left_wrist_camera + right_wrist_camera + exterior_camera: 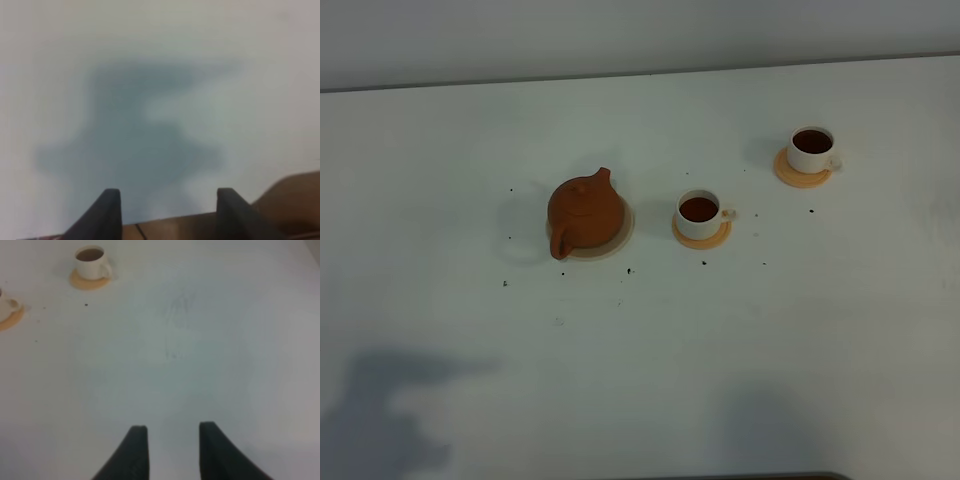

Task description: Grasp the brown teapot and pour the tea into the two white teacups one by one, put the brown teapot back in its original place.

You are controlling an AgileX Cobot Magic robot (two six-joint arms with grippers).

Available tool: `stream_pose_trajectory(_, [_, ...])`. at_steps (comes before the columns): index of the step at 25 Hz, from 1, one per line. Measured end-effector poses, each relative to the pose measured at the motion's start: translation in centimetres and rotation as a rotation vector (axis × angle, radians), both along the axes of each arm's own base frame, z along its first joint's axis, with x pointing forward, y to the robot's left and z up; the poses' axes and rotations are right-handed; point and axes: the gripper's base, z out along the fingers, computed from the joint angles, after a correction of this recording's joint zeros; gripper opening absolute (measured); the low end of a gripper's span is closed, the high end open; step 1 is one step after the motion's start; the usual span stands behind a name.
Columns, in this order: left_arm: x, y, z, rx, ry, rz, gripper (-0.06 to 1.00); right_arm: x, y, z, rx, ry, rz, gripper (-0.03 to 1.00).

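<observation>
on its pale coaster point(620, 236) left of centre, the teapot point(585, 213) is sitting, both cups point(698, 209) point(811, 146) looking full already. we are seeing our left gripper point(163, 212) and right gripper point(173, 450) hanging spread and empty (neither near anything); the left arm is looking nearer the teapot.

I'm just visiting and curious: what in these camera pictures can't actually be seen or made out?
- Brown teapot: its contents are hidden by the lid, high view.
- Pale coaster: mostly covered by the teapot.
- Near teacup: cut off by the right wrist picture's edge.
- Both arms: outside the high view; only shadows show.
- Left wrist view: blurred throughout.
</observation>
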Motion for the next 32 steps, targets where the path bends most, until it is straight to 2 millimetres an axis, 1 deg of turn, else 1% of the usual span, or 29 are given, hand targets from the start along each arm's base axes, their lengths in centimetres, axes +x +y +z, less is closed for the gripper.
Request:
stream_pose_trajectory(12, [-0.08, 0.80, -0.31, 0.030, 0.012, 0.112, 0.43, 0.00, 0.00, 0.00, 0.000, 0.000, 0.000, 0.24])
stream_pose_trajectory(32, [-0.18, 0.87, -0.37, 0.033, 0.025, 0.123, 0.43, 0.00, 0.00, 0.00, 0.000, 0.000, 0.000, 0.24])
